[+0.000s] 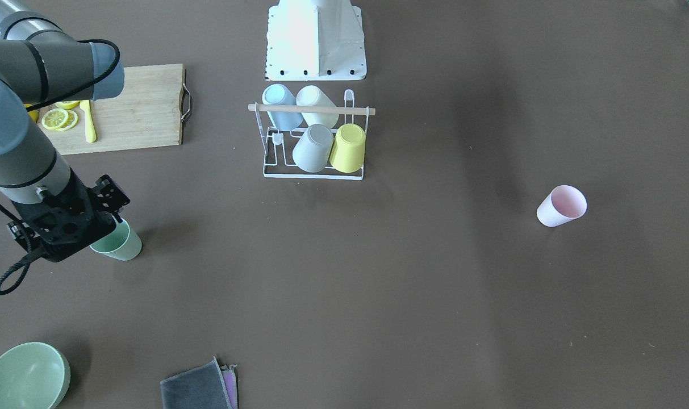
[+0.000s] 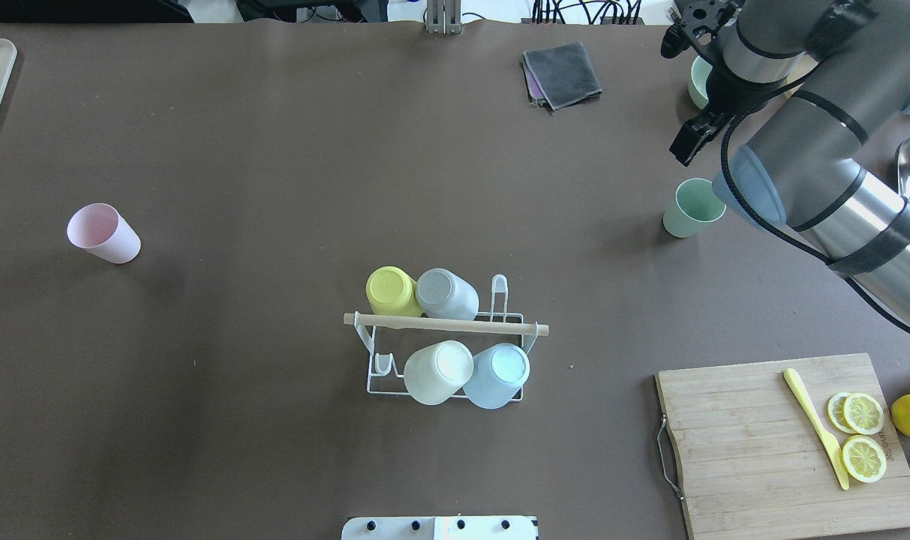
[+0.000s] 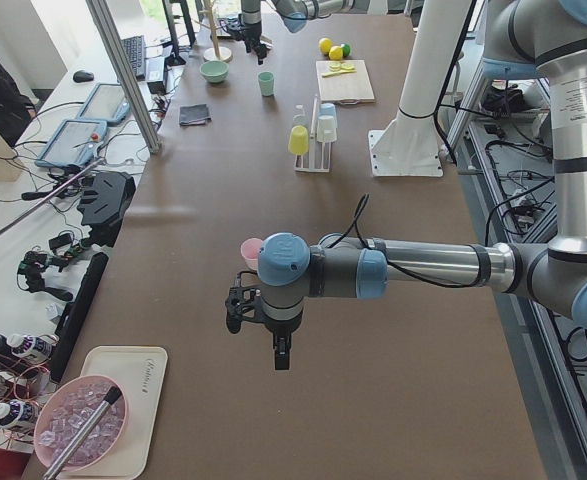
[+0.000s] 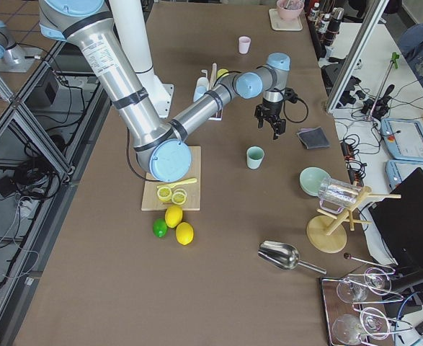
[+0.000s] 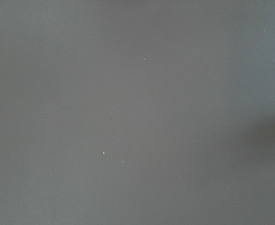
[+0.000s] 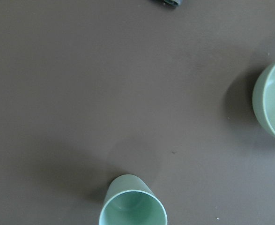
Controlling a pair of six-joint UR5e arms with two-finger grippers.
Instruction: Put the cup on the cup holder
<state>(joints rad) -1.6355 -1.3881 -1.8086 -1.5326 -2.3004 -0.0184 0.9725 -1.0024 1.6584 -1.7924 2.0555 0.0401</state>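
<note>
A mint green cup (image 1: pixel 120 244) stands upright on the brown table; it also shows in the overhead view (image 2: pixel 692 208) and at the bottom edge of the right wrist view (image 6: pixel 132 202). My right gripper (image 1: pixel 110 210) hangs above and just beside it, open and empty. The white wire cup holder (image 1: pixel 312 109) with a wooden rod stands mid-table and holds several upturned cups; it also shows in the overhead view (image 2: pixel 445 324). A pink cup (image 1: pixel 561 205) stands alone. My left gripper (image 3: pixel 277 352) hovers near the pink cup; I cannot tell whether it is open or shut.
A wooden cutting board (image 2: pixel 755 450) with lemon slices and a yellow knife lies near the robot's right. A green bowl (image 1: pixel 23 375) and a folded grey cloth (image 1: pixel 199 389) lie at the far edge. The robot base (image 1: pixel 316 40) stands behind the holder.
</note>
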